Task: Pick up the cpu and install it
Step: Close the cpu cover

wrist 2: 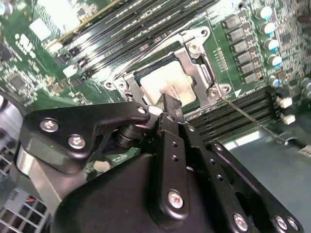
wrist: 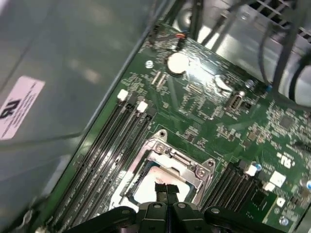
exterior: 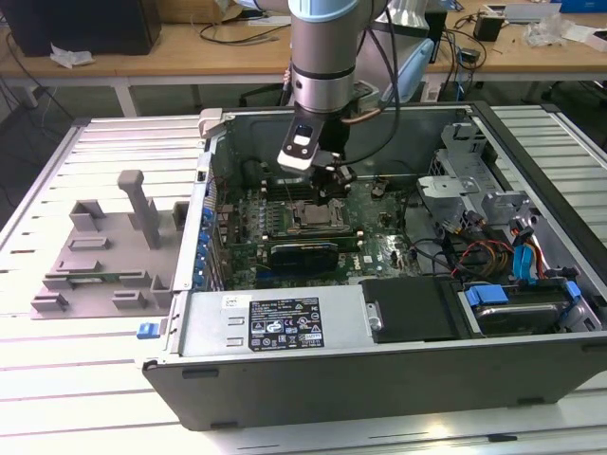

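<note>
One grey fixture (exterior: 104,256) at frame left on the slatted bench (exterior: 66,389). Mid-frame, open computer case (exterior: 379,374), arm (exterior: 322,57) reaching down from the top edge. Claw (exterior: 334,188) just above the socket (exterior: 316,216), fingertips (wrist: 160,189) drawn narrow, tip against tip. In the first wrist view, cpu (wrist: 146,182) lying flat inside the socket frame, right by those tips. Blue cables (exterior: 526,261) at far right.

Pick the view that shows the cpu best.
Second wrist view: the cpu lies in the socket frame, silver top mostly exposed, the gripper overlapping one edge. The first wrist view shows it partly behind the gripper. The exterior view shows a small silver patch below the arm.
</note>
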Tool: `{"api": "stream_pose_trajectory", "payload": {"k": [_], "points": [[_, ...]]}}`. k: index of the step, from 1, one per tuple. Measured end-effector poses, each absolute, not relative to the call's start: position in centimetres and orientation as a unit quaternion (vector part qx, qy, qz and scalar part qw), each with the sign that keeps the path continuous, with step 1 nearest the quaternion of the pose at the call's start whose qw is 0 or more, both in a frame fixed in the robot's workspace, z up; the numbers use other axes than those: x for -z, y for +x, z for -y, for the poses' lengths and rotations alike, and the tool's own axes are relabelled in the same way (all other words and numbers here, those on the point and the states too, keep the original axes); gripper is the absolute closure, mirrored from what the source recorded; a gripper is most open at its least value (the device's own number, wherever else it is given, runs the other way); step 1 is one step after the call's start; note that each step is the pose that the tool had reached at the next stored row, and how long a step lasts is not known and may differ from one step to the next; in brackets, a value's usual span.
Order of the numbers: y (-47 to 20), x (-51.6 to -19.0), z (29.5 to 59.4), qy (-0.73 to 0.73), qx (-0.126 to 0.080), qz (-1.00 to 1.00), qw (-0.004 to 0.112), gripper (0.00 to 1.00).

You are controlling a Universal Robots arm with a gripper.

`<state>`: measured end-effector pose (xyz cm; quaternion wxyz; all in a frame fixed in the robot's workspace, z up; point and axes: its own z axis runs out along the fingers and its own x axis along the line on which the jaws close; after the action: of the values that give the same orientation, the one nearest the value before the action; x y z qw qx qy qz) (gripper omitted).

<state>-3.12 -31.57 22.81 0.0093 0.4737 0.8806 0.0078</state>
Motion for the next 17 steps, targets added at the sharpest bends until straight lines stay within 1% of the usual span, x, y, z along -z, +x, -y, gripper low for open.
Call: {"api": "stream_pose_trajectory", "payload": {"k": [8, 17], "points": [[-3.12, -22.79, 31.57, 0.368, -0.009, -0.93, 0.008, 0.89], [-3.12, -22.76, 31.58, 0.285, -0.007, -0.959, 0.008, 0.89]]}}
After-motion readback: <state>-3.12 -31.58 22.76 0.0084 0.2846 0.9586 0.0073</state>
